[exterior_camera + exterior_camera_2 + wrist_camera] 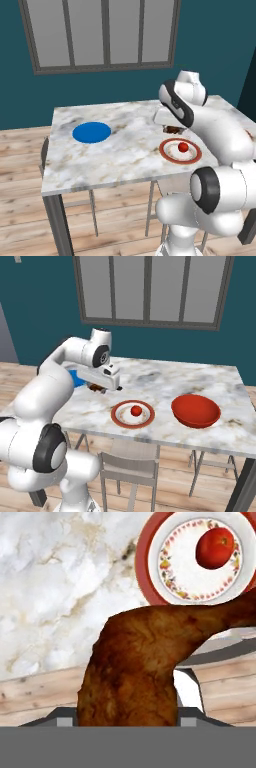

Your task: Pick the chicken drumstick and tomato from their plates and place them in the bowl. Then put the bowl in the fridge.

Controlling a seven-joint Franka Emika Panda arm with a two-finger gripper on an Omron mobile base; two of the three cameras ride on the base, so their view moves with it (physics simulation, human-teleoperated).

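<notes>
While the chicken drumstick (135, 667) bulks large in the lower middle of my hand view, its thick end sits down between my fingertips, so my pincer (100, 388) is part-open and clamped on it. From the right base view the drumstick shows as a dark brown bit under my hand, left of centre, lifted above the marble table (165, 378). In the left base view it peeks out beneath my wrist, right of centre. Just beyond it lies the white plate with a red-brown rim (132, 414), the tomato (135, 410) resting on it; my hand view has both at upper right. Further right in the right base view sits the red bowl (196, 410), apart from that plate. Over at centre left of the left base view lies the blue plate (91, 132), bare.
</notes>
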